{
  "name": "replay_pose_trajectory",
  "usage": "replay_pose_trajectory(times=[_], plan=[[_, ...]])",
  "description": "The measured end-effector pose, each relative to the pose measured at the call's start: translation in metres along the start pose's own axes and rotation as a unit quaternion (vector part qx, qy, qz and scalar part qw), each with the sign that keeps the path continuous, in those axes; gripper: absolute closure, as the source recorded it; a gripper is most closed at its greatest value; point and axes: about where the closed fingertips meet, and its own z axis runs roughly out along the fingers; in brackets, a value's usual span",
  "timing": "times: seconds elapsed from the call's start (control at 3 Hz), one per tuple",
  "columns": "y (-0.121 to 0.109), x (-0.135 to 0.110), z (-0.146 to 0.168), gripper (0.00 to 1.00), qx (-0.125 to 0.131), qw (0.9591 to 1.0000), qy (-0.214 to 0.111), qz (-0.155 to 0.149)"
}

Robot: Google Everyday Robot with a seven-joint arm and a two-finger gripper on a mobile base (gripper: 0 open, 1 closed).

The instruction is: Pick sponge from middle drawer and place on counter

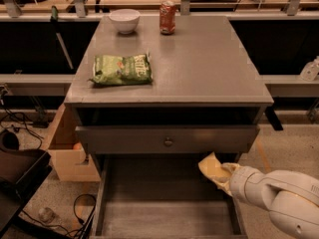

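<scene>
The middle drawer is pulled open below the cabinet, and its streaky grey floor shows bare. My gripper, on the white arm coming in from the lower right, is at the drawer's right wall, just under the closed drawer front above. It is shut on the tan-yellow sponge, whose wavy edge sticks out up and to the left, held above the drawer floor. The grey counter lies above.
On the counter are a green chip bag at the left, a white bowl and a red can at the back. The upper drawer front has a round knob. A cardboard box and cables sit on the floor at the left.
</scene>
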Motion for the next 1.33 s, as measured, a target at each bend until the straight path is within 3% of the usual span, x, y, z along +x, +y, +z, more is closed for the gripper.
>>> replay_pose_trajectory(times=[0.33, 0.67, 1.0, 1.33], plan=[[-0.014, -0.019, -0.018, 1.0, 0.013, 0.9996, -0.005, -0.024], [-0.016, -0.023, -0.02, 1.0, 0.017, 0.9994, -0.003, -0.028], [-0.022, -0.029, -0.036, 1.0, 0.037, 0.9983, 0.021, -0.039], [-0.037, -0.054, -0.062, 1.0, 0.086, 0.9946, 0.044, -0.036]])
